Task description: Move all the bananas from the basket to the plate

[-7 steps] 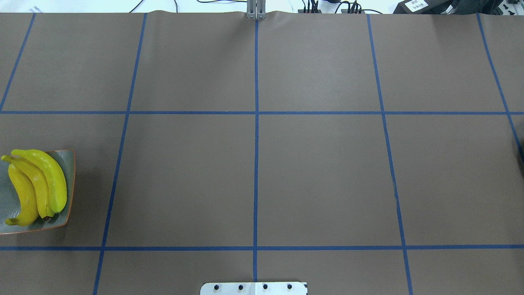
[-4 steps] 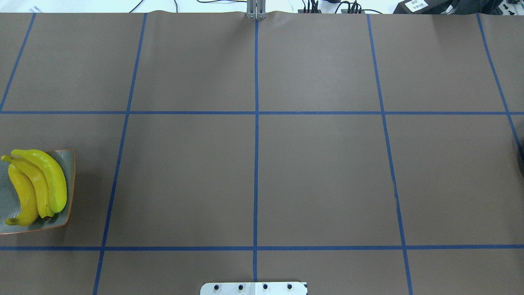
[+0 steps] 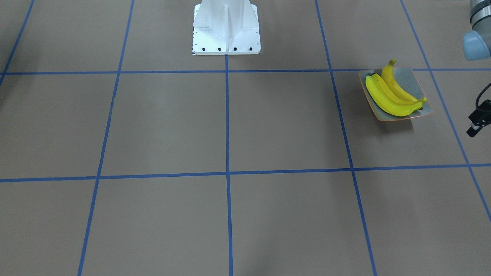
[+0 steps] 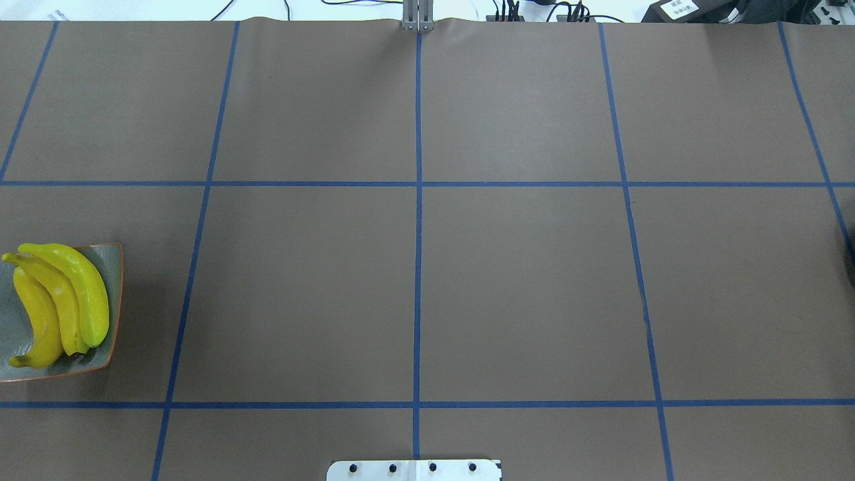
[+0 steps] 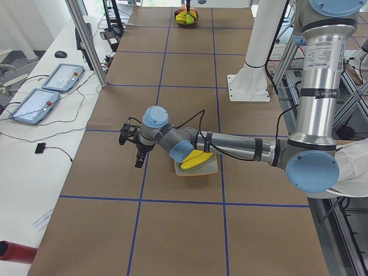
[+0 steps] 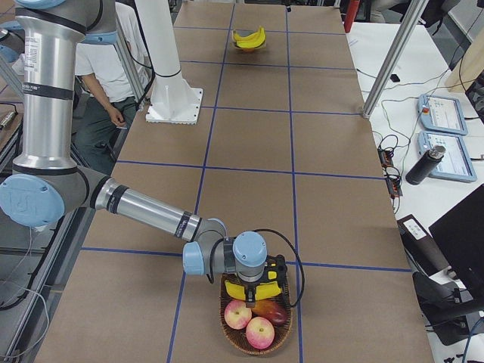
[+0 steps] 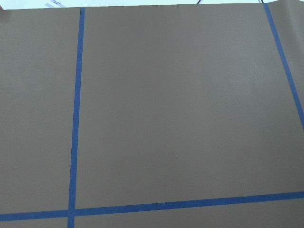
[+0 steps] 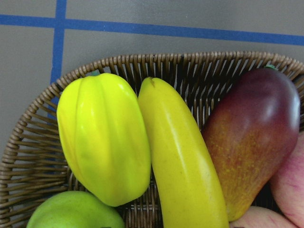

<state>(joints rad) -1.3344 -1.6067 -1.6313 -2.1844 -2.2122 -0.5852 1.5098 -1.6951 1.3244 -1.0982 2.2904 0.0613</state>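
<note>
Step in hand: picking another banana from the basket.

In the right-side view, bottom centre, the right gripper [image 6: 255,287] hangs straight over the basket [image 6: 225,324], close above the fruit. Its fingers are open. The left-side view shows the gripper too, at the top, and the right wrist cam shows no fingertips.

My read is that nothing is gripped yet. The banana [image 8: 183,161] lies in the basket, running from upper middle to the bottom of the wrist frame. It touches a ribbed yellow fruit [image 8: 104,137] on its left and a mango [image 8: 254,142] on its right. There's a green fruit [image 8: 76,211] at bottom left and apples [image 6: 249,324] on the basket's near side.

Next move, as I judge it:
- Descend with the jaws across the banana's width and close mid-body.
- Neighbours are tight, so finger room is small and the mango could get nudged.
- Lift, then carry to the plate.

Farther off, the plate [image 4: 112,264] sits at the left edge of the overhead view, well apart from the basket. Three bananas [image 4: 60,300] lie on it side by side, with little bare surface left.

The left gripper [image 5: 139,158] hovers beside the plate, not over it. It is wide open and I see nothing in it. Its wrist cam shows only table paper [image 7: 180,104] and blue tape [image 7: 76,118].

Hidden or cut off:
- The banana's lower end is cut off by the wrist frame.
- The basket is outside the overhead and front views.
- The plate's left part is cropped in the overhead view.
- I can't tell whether more bananas lie under the fruit.
</note>
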